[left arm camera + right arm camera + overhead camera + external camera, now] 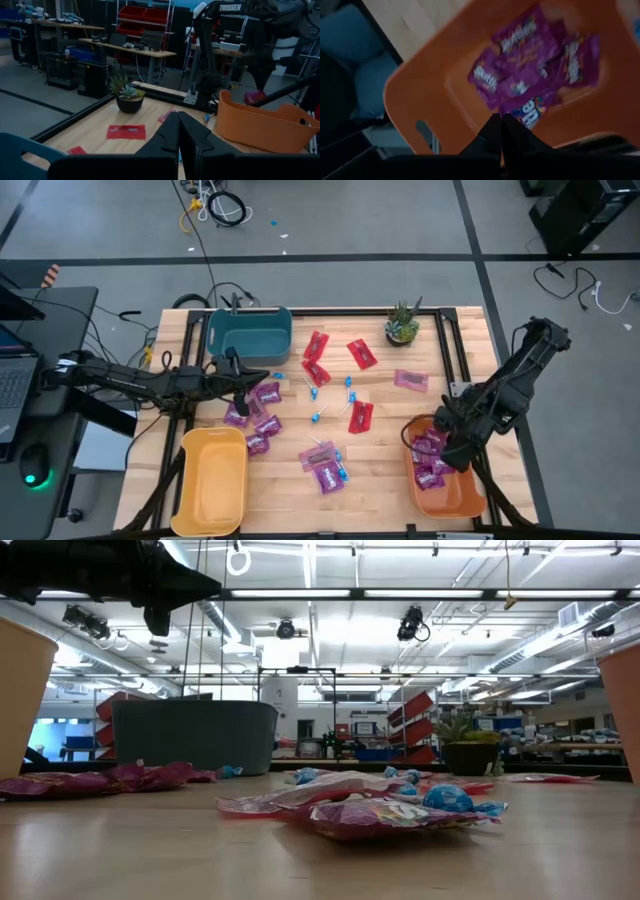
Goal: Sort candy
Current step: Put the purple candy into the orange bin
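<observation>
- right gripper hangs over the orange plastic bin at the tabletop's right front corner; its jaws are pressed together on the edge of a shiny purple-magenta packet that dangles above others already in the bin.
- left gripper hovers near the teal plastic bin, jaws pressed together, holding nothing.
- a cluster of purple packets lies directly beside and below the left jaws, so the left arm is clearly nearer to them.
- flat red packets and tiny blue lollipops on thin white sticks lie mid-tabletop, between the arms.
- yellow plastic bin sits at the left front, apparently empty.
</observation>
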